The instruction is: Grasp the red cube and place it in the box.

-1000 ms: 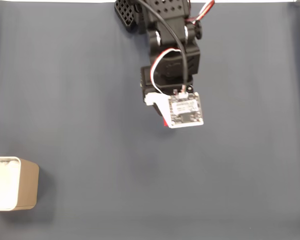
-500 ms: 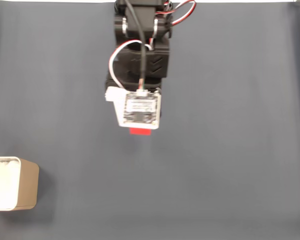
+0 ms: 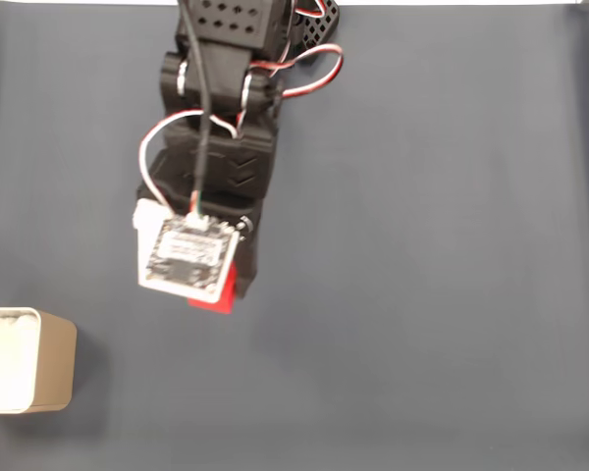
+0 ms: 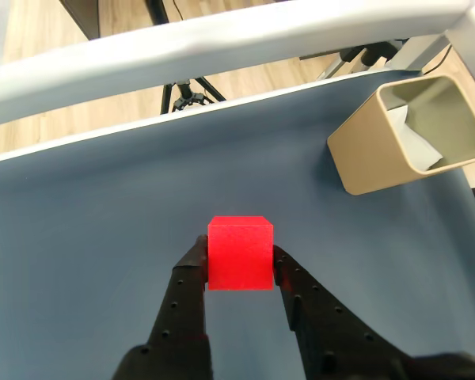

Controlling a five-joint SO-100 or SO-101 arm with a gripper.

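The red cube (image 4: 239,253) is pinched between my gripper's (image 4: 239,261) two black fingers and held above the dark blue cloth. From the fixed view, only a red edge of the cube (image 3: 218,294) peeks out under the arm's white camera board, where the gripper (image 3: 214,292) is mostly hidden. The beige box (image 3: 41,361) with its white lining sits at the lower left edge of the fixed view, well left of the gripper. In the other view the box (image 4: 380,146) stands at the upper right, open side up.
The black arm (image 3: 226,118) reaches down from the top middle of the fixed view. A grey table rail (image 4: 222,39) and a tripod's legs (image 4: 186,99) lie beyond the cloth's far edge in the other view.
The arm has swung left and slightly down in the fixed view, carrying the red cube closer to the box. The box has not moved.
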